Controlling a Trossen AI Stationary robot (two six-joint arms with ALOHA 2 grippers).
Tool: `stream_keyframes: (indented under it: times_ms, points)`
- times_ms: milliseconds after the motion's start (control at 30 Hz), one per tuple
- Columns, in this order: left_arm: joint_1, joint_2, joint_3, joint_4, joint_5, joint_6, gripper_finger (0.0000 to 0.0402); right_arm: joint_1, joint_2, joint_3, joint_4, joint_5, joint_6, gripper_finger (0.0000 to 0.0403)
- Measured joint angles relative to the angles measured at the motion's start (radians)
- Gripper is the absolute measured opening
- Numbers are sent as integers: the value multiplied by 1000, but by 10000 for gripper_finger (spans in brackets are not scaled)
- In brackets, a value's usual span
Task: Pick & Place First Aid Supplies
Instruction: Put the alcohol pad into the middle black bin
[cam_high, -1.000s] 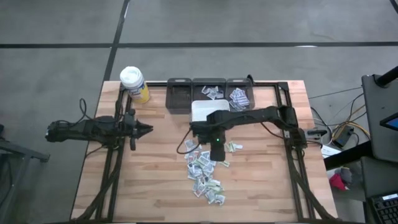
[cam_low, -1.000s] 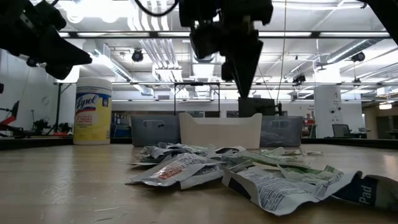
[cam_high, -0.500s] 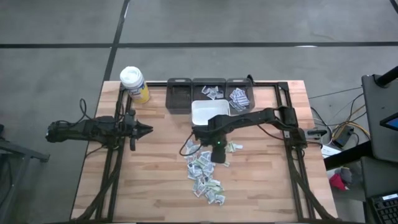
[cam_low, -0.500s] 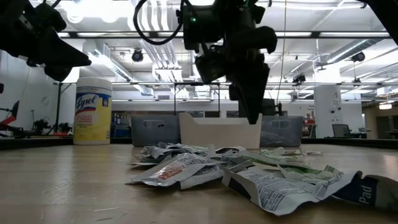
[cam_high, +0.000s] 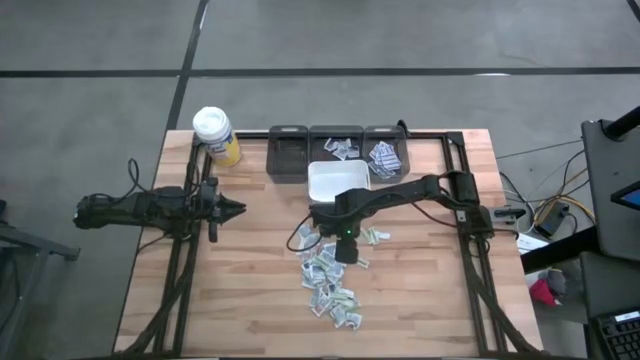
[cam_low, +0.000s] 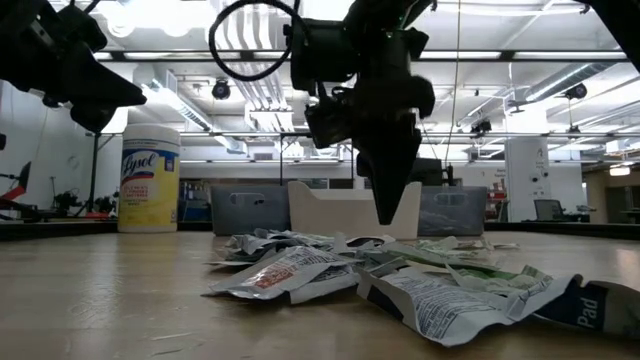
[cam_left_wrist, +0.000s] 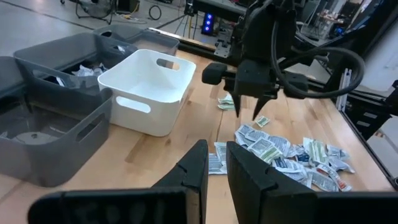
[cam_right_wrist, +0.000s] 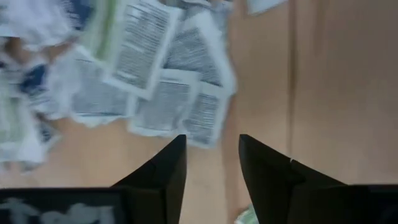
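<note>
The right gripper (cam_high: 345, 250) has dropped from beside the white bin (cam_high: 336, 179) toward the packets (cam_high: 330, 275), fingers spread, empty, pointing down; left gripper (cam_high: 232, 208) waits, fingers narrowly apart.

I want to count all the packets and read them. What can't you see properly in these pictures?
- Packets, high view: too small to count or read.
- Packets, right wrist view: blurred print.
- Grey bins, low view: walls hide contents; white bin covers the middle one.
- Right tool, low view: fingers overlap, gap hidden.

Crinkled paper packets (cam_high: 330, 275); matt wooden table (cam_high: 250, 290); smooth white plastic bin (cam_high: 336, 181)
</note>
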Motion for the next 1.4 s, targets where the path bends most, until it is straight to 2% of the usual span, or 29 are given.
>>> stream_keyframes:
  times_ms: [100, 400, 1133, 1400]
  points:
    - [0, 0, 0, 0, 0, 0, 53, -1, 1, -10, 13, 33, 0, 146]
    - [0, 0, 0, 0, 0, -2, 53, -1, 1, -34, 52, 33, 28, 139]
    - [0, 1, 0, 1, -1, -24, 53, 0, -2, -125, 154, 36, 105, 157]
    - [0, 1, 0, 8, -1, -32, 53, 5, -3, -135, 155, 125, 158, 154]
